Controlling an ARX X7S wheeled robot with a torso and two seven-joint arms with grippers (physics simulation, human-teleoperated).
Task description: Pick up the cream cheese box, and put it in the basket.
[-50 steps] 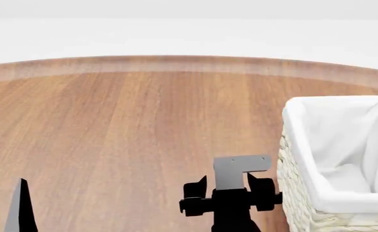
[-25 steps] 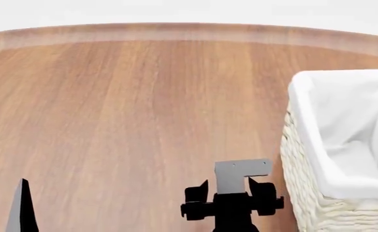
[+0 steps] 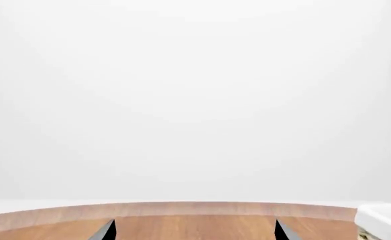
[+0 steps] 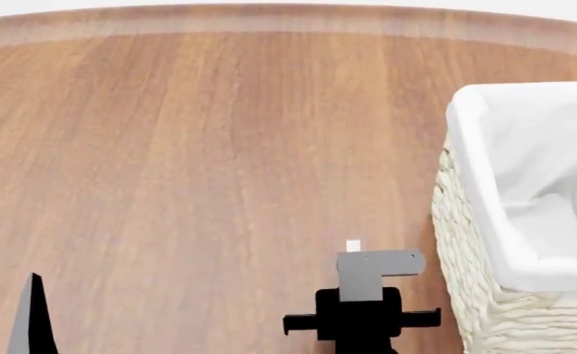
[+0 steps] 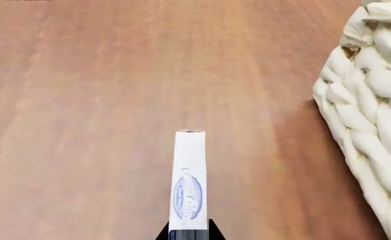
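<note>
1. The wooden table (image 4: 190, 162) lies bare in front of the right gripper (image 4: 359, 318); the woven wall of the basket (image 5: 372, 115) stands just beside it.
2. The cream cheese box (image 5: 189, 180), thin and white with a blue oval mark on its edge, is clenched edge-on in the right gripper, above the table.
3. The left gripper (image 3: 194, 231) shows two fingertips spread apart, holding nothing.

I see a blue oval logo on the cream cheese box (image 5: 189, 185) edge, but its lettering is too blurred to read.
</note>
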